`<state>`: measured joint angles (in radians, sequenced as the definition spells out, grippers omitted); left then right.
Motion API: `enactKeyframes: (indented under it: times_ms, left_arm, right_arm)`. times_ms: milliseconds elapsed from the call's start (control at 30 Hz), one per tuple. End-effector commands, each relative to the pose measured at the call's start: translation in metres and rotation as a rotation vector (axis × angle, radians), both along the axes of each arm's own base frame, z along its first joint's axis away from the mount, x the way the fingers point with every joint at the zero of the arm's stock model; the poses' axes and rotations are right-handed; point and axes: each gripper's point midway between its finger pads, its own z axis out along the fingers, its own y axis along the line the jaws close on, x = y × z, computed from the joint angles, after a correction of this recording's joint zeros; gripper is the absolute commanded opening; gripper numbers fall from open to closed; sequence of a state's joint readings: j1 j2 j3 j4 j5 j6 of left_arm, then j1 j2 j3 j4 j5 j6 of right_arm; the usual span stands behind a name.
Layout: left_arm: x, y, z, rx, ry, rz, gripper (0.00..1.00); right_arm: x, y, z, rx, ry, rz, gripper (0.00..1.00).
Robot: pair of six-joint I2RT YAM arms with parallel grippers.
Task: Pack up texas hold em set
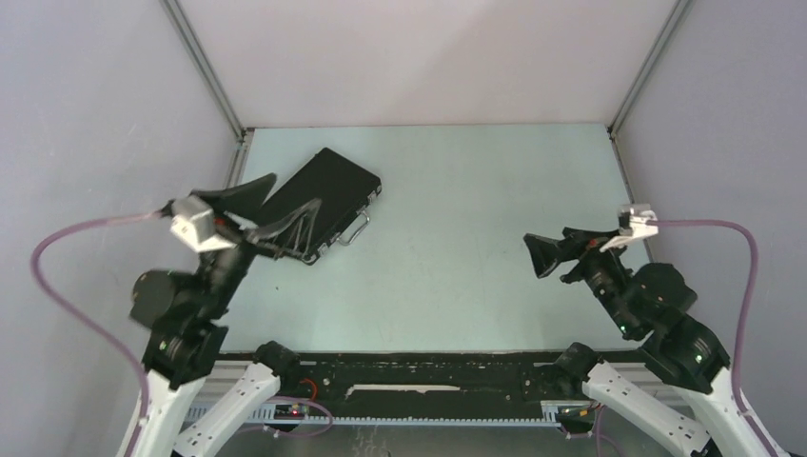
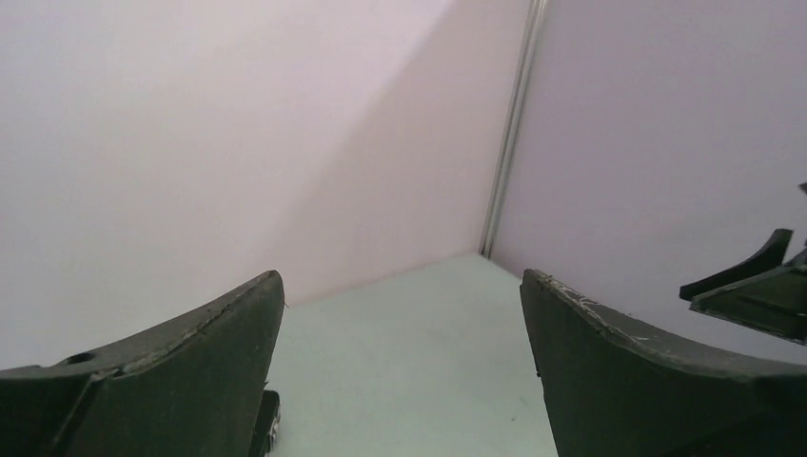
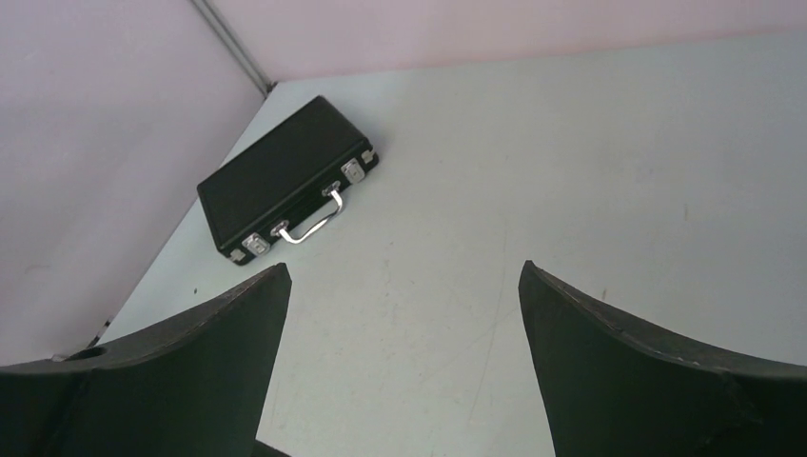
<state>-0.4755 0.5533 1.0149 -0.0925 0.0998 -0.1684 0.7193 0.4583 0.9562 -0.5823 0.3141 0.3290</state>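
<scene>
The black case (image 1: pixel 328 195) with silver edges lies shut and flat at the table's back left, its silver handle (image 1: pixel 354 231) facing the middle. It also shows in the right wrist view (image 3: pixel 281 171), latches closed. My left gripper (image 1: pixel 296 190) is open and empty, hovering over the case's near-left end; in the left wrist view (image 2: pixel 401 276) only a dark corner of the case (image 2: pixel 269 419) shows. My right gripper (image 1: pixel 535 255) is open and empty at the right, far from the case, and shows in its wrist view (image 3: pixel 404 267). No chips, cards, button or die are in view.
Grey walls enclose the pale table (image 1: pixel 457 219) on three sides, with metal posts in the back corners (image 1: pixel 238 129). The right arm's fingers (image 2: pixel 757 286) show at the right edge of the left wrist view.
</scene>
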Motion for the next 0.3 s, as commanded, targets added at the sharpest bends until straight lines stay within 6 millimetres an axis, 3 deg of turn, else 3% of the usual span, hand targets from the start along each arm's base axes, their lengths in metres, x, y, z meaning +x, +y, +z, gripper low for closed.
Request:
enactKeyframes:
  times_ms: [0,267]
  left_arm:
    - [-0.018,0.013,-0.024,0.017,0.051,0.02,1.0]
    - [-0.049,0.046,-0.019,0.032,0.037,0.104,1.0]
  right_arm:
    - [-0.008,-0.031,0.006,-0.008,-0.057,-0.093,1.0]
    - [-0.021,-0.058,0.013,0.023,-0.131,-0.164,1.0]
